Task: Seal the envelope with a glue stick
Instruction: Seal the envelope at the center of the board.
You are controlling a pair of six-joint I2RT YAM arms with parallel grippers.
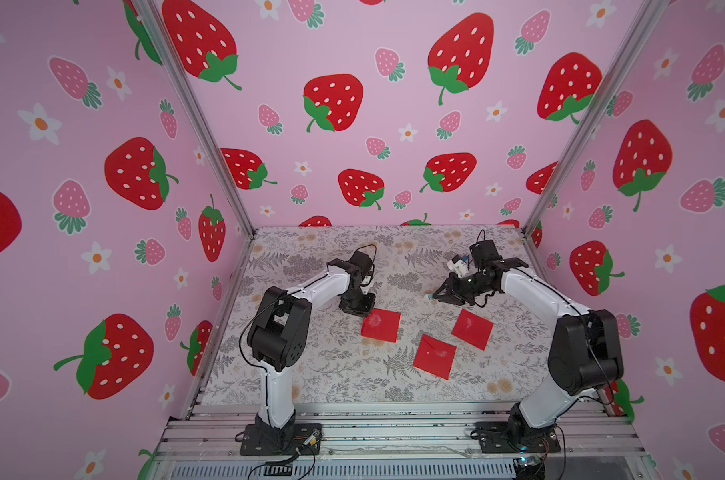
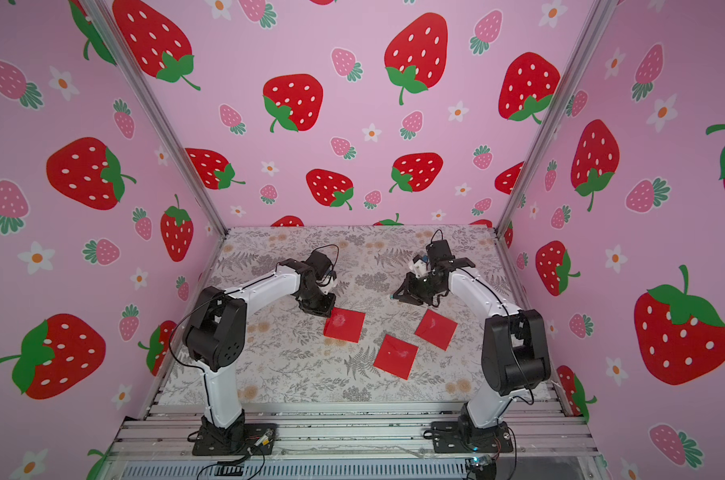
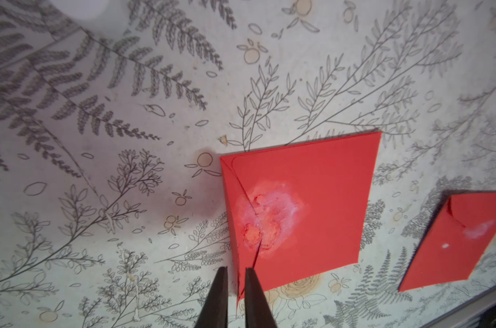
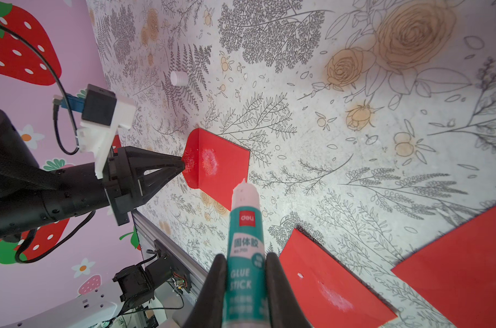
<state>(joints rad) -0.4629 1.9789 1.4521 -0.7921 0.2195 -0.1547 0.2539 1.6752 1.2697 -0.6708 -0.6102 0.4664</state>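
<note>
Three red envelopes on the floral table (image 1: 310,374), all flat-ish, each with a whitish glue smear. The one in play is the left envelope (image 1: 380,325), flap still standing up and a heavy smear (image 3: 269,215) right on the seam. Left gripper (image 3: 236,272) sits at that envelope's edge with its jaws a sliver apart and the paper edge in the gap. Can't tell if it's pinching or just let go. In the right wrist view that edge looks slightly lifted. Right gripper (image 4: 245,261) is clamped on the glue stick (image 4: 245,241), uncapped, white tip out, held in the air above the table between the envelopes and touching none. Its cap (image 4: 178,78) stands well apart on the far side of the table. My read is that glue is already down and the flap now needs folding over and seating. Press straight down over the smear and don't drag, because this light paper will slide. Keep the fingertips off wet glue or the flap lifts with them. Keep the stick parked high and clear.
</note>
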